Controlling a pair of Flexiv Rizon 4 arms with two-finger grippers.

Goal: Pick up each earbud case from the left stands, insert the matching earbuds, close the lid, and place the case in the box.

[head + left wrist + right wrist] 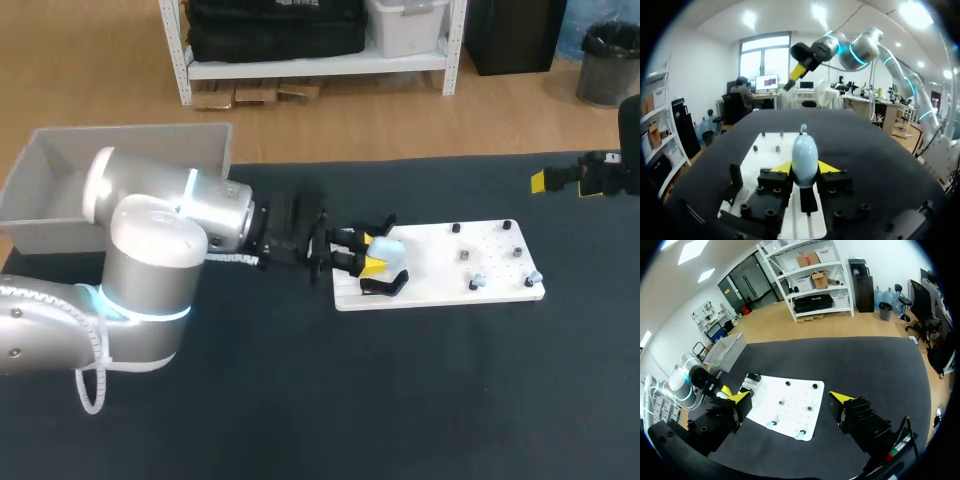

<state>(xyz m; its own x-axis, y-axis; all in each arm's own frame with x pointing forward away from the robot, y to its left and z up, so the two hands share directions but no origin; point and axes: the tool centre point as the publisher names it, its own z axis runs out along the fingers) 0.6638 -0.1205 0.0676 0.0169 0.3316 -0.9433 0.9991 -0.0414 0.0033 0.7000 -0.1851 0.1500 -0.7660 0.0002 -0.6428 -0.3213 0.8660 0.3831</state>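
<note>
The left fingers (368,254) are closed on a pale blue earbud case (389,250). One yellow tip presses each side of it, over the left end of a white board (440,262) lying on the dark surface (400,400). A black stand (385,284) sits just beside the case. Two small pale blue earbuds (478,283) lie near the board's right end. A grey box (60,190) stands at the surface's far left corner. The right fingers (790,397) are spread wide above the surface, holding nothing.
</note>
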